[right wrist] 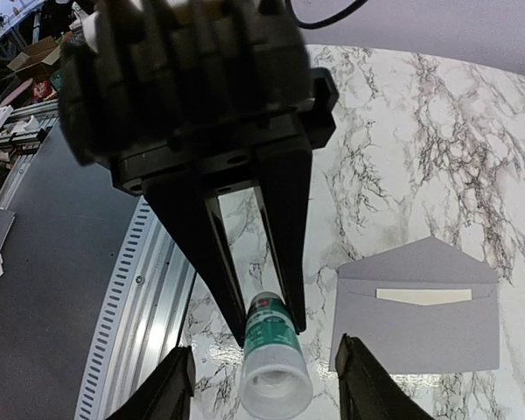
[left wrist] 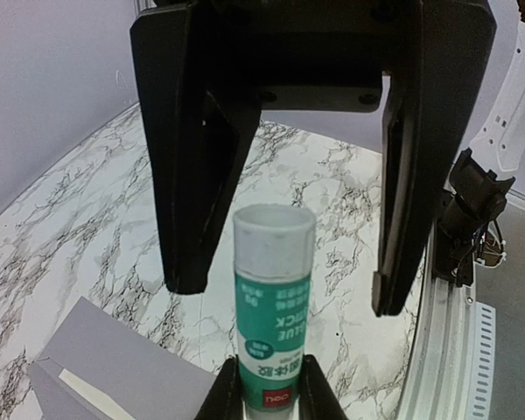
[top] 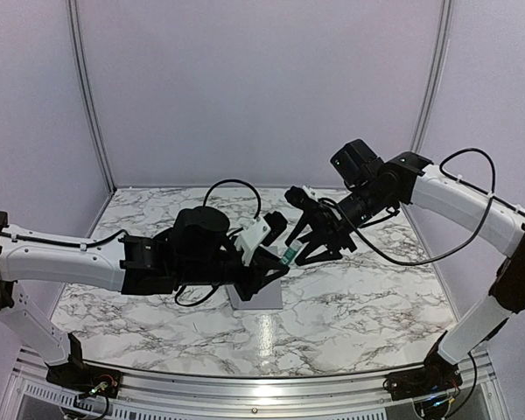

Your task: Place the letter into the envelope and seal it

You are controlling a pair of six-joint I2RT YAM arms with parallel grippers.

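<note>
Glue stick (top: 286, 257) is held above the table (top: 376, 297) near its middle. It is clamped at its green, printed end by the left gripper (left wrist: 271, 401), whose fingertips are pressed against either side of it. The pale cap end is pointed right, into the right gripper (right wrist: 264, 372), whose jaws are spread wide. That gripper's fingers (left wrist: 192, 192) are seen on each side of the cap with clear gaps, and nothing is touched by them. From overhead only a small green patch of the stick can be made out between the two black grippers, and neither grip can be judged there. The label is cut off at the lower edge of the left wrist view, so only part of the print can be read.

The envelope (right wrist: 416, 328) is laid flat on the table, below the grippers and slightly nearer. Its flap is open and lies flat. The letter (right wrist: 423, 296) is tucked inside: only a narrow off-white strip is shown in the mouth, the rest being hidden behind the grey front. From overhead part of the envelope is covered by the left gripper, and neither the flap nor the letter can be made out. In the left wrist view the envelope is cut off at the lower left corner.
</note>
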